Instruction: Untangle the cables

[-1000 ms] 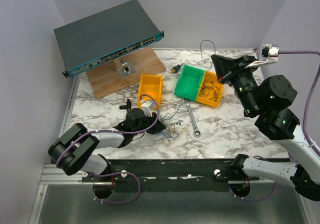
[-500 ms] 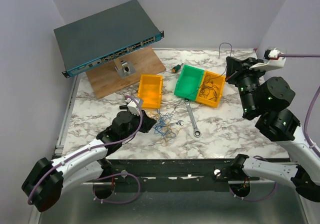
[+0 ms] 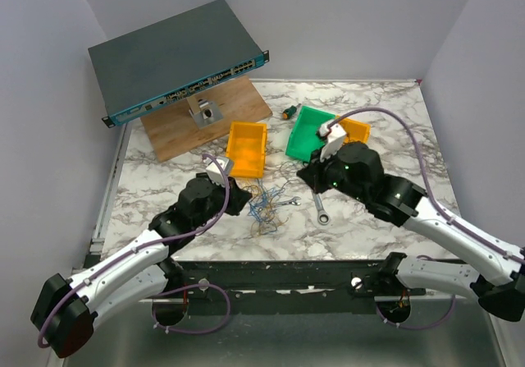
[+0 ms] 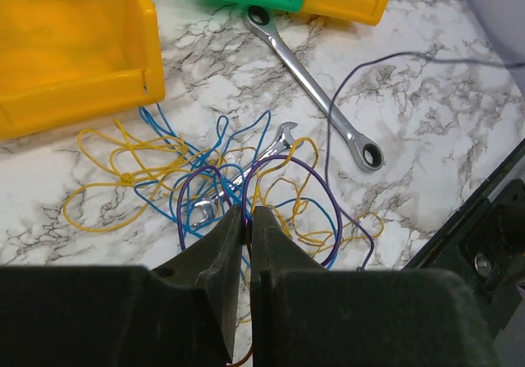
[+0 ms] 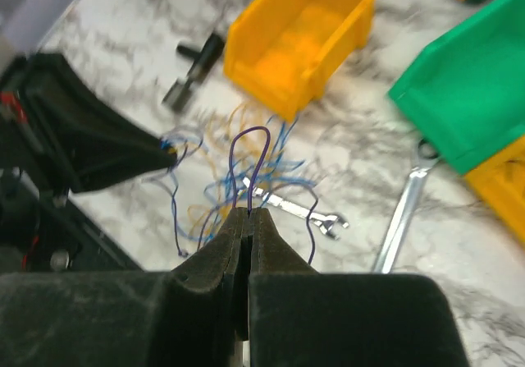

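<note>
Cables: a loose tangle of blue, yellow and purple wires (image 4: 215,174) lies on the marble tabletop (image 3: 385,121) just in front of the yellow bin (image 3: 246,148), between the two grippers.
Small wrench: a silver spanner (image 4: 246,166) sits inside the tangle, with strands crossing over it.
Right gripper: the fingers (image 5: 248,213) are pressed together on a purple wire (image 5: 232,162), whose loop stands above the tips.
Left gripper: the fingers (image 4: 244,213) are nearly closed at the tangle's near edge. Blue strands bunch at the tip, apparently pinched.
Step in hand: probably lowering the purple wire back toward the tangle while the left anchors the rest.
Doing it well: lower it slowly, clear of the left gripper, and ease off if the small wrench lifts or knots tighten.
</note>
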Robot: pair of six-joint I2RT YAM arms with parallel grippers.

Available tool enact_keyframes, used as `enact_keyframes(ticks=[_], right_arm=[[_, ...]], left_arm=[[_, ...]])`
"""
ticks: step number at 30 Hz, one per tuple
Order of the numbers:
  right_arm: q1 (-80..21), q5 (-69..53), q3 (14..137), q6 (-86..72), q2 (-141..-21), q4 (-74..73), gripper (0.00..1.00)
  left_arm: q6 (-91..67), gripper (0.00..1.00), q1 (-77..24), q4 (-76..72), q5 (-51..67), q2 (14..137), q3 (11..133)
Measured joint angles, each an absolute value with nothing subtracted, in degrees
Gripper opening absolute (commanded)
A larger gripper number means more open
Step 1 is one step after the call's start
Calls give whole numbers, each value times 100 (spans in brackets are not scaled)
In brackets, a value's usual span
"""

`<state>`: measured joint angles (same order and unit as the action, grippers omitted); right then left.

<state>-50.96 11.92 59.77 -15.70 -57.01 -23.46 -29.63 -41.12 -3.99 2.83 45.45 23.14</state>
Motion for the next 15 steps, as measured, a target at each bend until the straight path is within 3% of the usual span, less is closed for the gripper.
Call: enact_keyframes(ticks=[7, 15], right_arm=[[-5096, -268, 5166, -1905, -6300, -2038, 1], [-5096, -1184, 3699, -2939, -5948, -674, 1]], left_arm=[[-2681, 10, -4112, -336, 416, 4593, 2397], [-2373, 10, -4112, -617, 513, 4873, 2392]])
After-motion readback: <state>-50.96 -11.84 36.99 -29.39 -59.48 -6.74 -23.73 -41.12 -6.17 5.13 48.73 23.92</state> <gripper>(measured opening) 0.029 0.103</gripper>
